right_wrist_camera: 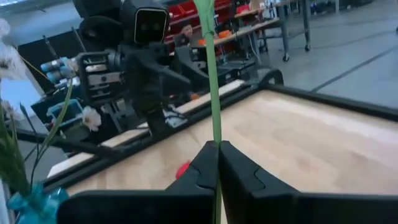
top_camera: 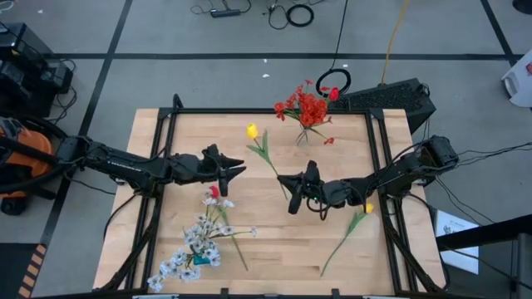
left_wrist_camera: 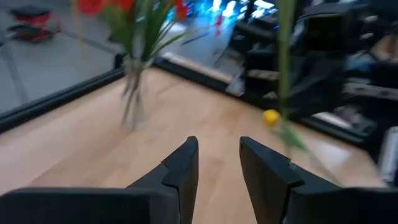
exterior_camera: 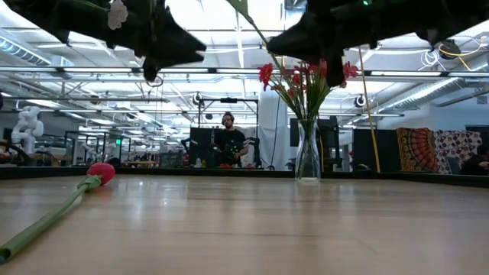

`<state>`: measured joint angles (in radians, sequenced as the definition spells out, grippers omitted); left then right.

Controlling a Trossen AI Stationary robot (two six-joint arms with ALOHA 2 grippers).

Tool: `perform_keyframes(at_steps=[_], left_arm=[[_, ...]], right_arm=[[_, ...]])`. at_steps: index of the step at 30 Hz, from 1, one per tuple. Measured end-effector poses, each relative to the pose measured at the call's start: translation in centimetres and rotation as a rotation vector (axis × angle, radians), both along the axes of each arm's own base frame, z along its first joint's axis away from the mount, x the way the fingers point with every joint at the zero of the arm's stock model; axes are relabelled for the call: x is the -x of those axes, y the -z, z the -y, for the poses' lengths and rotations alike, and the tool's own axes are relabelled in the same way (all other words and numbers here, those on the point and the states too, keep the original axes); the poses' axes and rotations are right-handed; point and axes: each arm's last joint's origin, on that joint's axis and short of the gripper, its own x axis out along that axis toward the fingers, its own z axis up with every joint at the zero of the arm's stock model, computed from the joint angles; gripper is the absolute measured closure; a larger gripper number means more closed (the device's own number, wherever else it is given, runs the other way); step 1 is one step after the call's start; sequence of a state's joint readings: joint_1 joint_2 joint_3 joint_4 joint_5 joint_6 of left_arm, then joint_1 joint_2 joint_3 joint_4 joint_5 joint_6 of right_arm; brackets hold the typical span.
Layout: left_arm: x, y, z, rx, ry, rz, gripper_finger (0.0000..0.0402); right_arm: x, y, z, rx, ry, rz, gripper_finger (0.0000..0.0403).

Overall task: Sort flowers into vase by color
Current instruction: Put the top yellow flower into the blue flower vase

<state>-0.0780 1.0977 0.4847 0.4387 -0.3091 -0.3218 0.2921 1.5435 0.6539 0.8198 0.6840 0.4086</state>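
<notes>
A clear glass vase (top_camera: 309, 133) with red flowers (top_camera: 309, 106) stands at the table's far middle; it also shows in the low view (exterior_camera: 308, 153) and the left wrist view (left_wrist_camera: 134, 99). My right gripper (top_camera: 288, 184) is shut on a yellow tulip (top_camera: 252, 130). My left gripper (top_camera: 241, 170) hovers open left of it with nothing between its fingers (left_wrist_camera: 219, 155). A second yellow tulip (top_camera: 368, 208) lies at the right, a red tulip (top_camera: 214, 192) left of middle (exterior_camera: 99, 173), and white blossom sprays (top_camera: 195, 241) stand in a teal vase near the front left. My right gripper pinches the tulip's thin green stalk (right_wrist_camera: 216, 134) between its two fingers, well away from the bud. The fingers come about level from the table's right and lie across the stalk. The tulip is lifted clear, slanting up toward the far left, bud (top_camera: 252, 130) uppermost.
Black frame rails (top_camera: 249, 111) run along the table's far and side edges. A dark box (top_camera: 399, 95) sits past the far right corner. Bare wood (top_camera: 274, 241) lies between the white sprays and the second yellow tulip. A person (exterior_camera: 228, 141) sits far behind.
</notes>
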Motion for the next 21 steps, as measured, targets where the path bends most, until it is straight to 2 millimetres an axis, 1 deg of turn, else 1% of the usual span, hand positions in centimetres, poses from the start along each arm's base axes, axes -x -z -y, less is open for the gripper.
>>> perform_keyframes(at_steps=[3,7,11,13,17,21], left_arm=[[-0.1,-0.6,0.1,-0.006,0.050,0.062,0.0279],[-0.2,-1.2,0.2,0.003,0.076,0.120,0.0279],[-0.2,-1.3,0.3,0.006,0.085,0.136,0.0279],[-0.2,-1.3,0.3,0.008,0.093,0.136,0.0279],[-0.2,-1.3,0.4,0.032,0.101,0.140,0.0279],[-0.2,-1.4,0.4,0.032,0.102,0.144,0.0279]], right_arm=[[-1.3,-0.3,-0.2,0.042,-0.002,-0.011,0.0402],[-3.7,-0.1,-0.6,0.099,0.000,-0.037,0.0402],[-6.0,0.1,-0.5,0.119,0.016,-0.047,0.0403],[-7.0,0.0,-0.4,0.124,-0.009,-0.041,0.0403],[-8.5,-0.2,-0.2,0.118,-0.067,-0.025,0.0403],[-9.1,-0.4,0.0,0.123,-0.076,-0.067,0.0403]])
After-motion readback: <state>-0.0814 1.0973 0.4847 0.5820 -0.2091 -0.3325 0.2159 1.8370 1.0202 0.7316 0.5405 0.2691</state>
